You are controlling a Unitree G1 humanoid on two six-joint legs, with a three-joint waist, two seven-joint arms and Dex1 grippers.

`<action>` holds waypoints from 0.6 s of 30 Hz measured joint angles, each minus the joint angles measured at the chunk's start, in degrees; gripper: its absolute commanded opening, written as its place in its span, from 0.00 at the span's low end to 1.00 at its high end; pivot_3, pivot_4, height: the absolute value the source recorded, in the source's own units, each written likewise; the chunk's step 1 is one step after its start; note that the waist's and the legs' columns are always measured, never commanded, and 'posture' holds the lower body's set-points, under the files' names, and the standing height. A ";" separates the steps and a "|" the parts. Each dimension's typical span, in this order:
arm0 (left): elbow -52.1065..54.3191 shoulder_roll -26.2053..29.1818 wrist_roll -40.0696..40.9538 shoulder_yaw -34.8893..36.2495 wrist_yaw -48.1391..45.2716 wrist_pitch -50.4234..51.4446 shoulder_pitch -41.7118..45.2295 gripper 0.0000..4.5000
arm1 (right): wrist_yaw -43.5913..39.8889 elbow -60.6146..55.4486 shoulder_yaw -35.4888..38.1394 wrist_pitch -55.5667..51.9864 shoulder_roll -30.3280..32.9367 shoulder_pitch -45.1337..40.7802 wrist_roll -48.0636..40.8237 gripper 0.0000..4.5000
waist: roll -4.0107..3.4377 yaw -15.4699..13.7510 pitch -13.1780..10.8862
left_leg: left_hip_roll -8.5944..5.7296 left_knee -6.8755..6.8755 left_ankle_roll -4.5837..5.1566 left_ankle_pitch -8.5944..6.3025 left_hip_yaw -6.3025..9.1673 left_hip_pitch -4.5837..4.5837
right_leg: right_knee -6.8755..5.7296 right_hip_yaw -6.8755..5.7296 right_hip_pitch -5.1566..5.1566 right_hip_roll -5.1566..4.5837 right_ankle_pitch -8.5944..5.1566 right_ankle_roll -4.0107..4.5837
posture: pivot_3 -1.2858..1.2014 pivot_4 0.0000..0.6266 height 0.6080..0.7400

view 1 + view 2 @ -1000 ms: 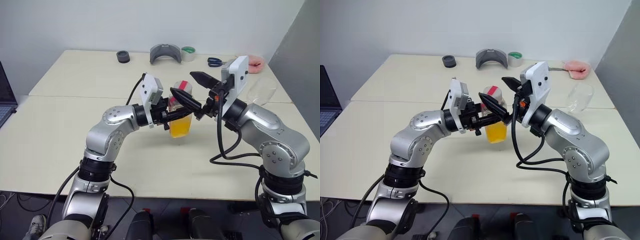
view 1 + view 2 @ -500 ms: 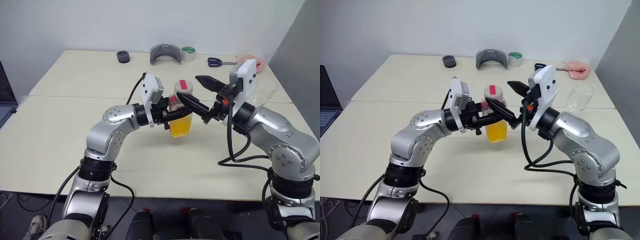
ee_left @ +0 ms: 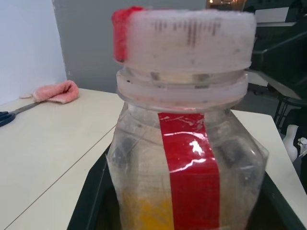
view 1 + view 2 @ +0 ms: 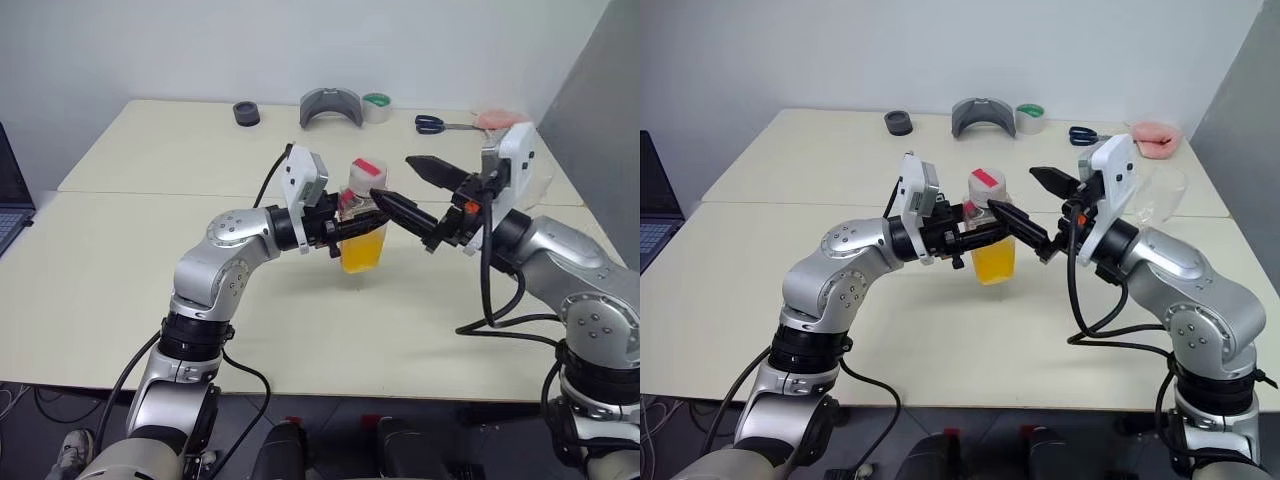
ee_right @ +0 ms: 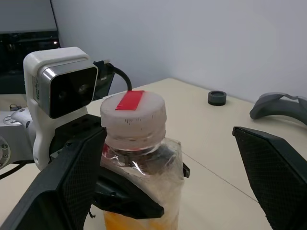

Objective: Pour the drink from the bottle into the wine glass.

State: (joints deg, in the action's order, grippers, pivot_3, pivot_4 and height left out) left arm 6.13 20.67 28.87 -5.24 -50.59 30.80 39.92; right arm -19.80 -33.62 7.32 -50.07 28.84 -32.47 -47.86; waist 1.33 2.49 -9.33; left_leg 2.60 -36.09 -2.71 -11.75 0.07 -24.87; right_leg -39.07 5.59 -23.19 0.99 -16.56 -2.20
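Unscrewing the white-and-pink cap [image 5: 133, 112] comes first: the left tool [image 4: 335, 228], clamped on the bottle [image 4: 362, 225], should hold it upright above the worktop [image 4: 120, 290] while the open right tool [image 4: 410, 190], just beside, closes squarely around the cap.

Both arms raised and meeting at the bottle [image 4: 362, 222], left clamped, right spread.

The left arm bends in from the robot's left, wrist level and pointing right, with the left gripper [image 4: 338, 226] closed on the bottle's body and holding it upright. The right arm reaches in from the opposite side; the right gripper [image 4: 415, 188] stands just beside the bottle's cap, its two black fingers [image 4: 1025, 224] wide apart and aimed at it, the lower tip close to the neck.
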 measured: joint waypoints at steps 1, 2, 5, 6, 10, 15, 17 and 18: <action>0.00 0.06 0.00 0.00 -0.02 0.00 0.00 0.39 | -0.02 0.05 0.31 0.00 0.15 0.07 -0.12 0.99 | 0.00 0.00 0.00 | 0.00 0.00 0.00 0.00 0.00 0.00 | 0.00 -0.01 0.00 0.00 0.00 0.00 | 0.52 0.24 1.00; 0.01 0.09 0.00 0.00 -0.11 0.00 0.00 0.39 | -0.03 0.09 0.56 0.01 0.32 0.17 -0.19 0.99 | 0.00 0.00 0.00 | 0.00 0.00 0.00 0.00 0.00 0.00 | 0.00 0.00 0.00 0.00 0.00 0.00 | 0.52 0.24 1.00; 0.01 0.23 0.02 0.00 -0.23 0.00 0.00 0.39 | -0.54 0.13 0.73 0.01 0.73 0.56 -0.89 0.99 | 0.00 0.00 0.00 | 0.00 0.00 0.00 0.00 0.00 0.00 | 0.00 0.00 0.00 0.00 0.00 0.00 | 0.52 0.24 1.00; 0.01 0.32 0.03 0.00 -0.32 0.00 0.00 0.39 | -1.16 0.12 0.81 0.02 0.88 0.60 -1.38 0.99 | 0.00 0.00 0.00 | 0.00 0.00 0.00 0.00 0.00 0.00 | 0.00 0.00 0.00 0.00 0.00 0.00 | 0.52 0.24 1.00; 0.02 0.48 0.03 -0.02 -1.14 0.00 0.00 0.39 | -3.96 0.07 0.84 0.10 1.51 0.91 -3.94 0.99 | 0.00 0.00 0.00 | 0.00 0.00 0.00 0.00 0.00 0.00 | 0.00 0.00 0.00 0.00 0.00 0.00 | 0.52 0.24 1.00; 0.04 0.48 0.03 -0.04 -1.44 0.00 0.00 0.39 | -4.98 0.30 -0.28 0.71 0.12 0.91 -5.01 0.99 | 0.00 0.05 0.00 | 0.01 0.00 0.00 0.00 0.00 0.00 | 0.00 0.00 0.00 0.01 0.00 -0.01 | 0.52 0.24 1.00; 0.05 0.45 0.03 -0.05 -1.47 0.00 0.00 0.39 | -4.89 0.85 -1.26 1.06 -1.04 -0.38 -4.94 0.99 | 0.00 0.07 0.00 | 0.01 0.00 0.00 0.00 0.01 0.00 | 0.00 -0.01 0.00 0.01 0.00 0.00 | 0.52 0.24 1.00; 0.07 0.47 0.03 -0.05 -1.49 0.00 0.00 0.39 | -4.86 1.19 -1.64 1.34 -1.41 -0.86 -4.87 0.99 | 0.00 0.07 0.00 | 0.00 0.00 0.00 0.00 0.01 0.00 | 0.00 -0.01 0.00 0.01 0.00 0.00 | 0.52 0.24 1.00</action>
State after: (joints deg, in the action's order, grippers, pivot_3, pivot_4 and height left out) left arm 6.20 21.14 28.90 -5.30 -52.07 30.80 39.91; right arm -24.65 -32.43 5.68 -48.73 27.43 -33.33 -52.73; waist 1.33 2.55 -9.33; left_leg 2.60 -36.10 -2.71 -11.75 0.08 -24.87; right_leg -39.07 5.59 -23.18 1.00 -16.56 -2.20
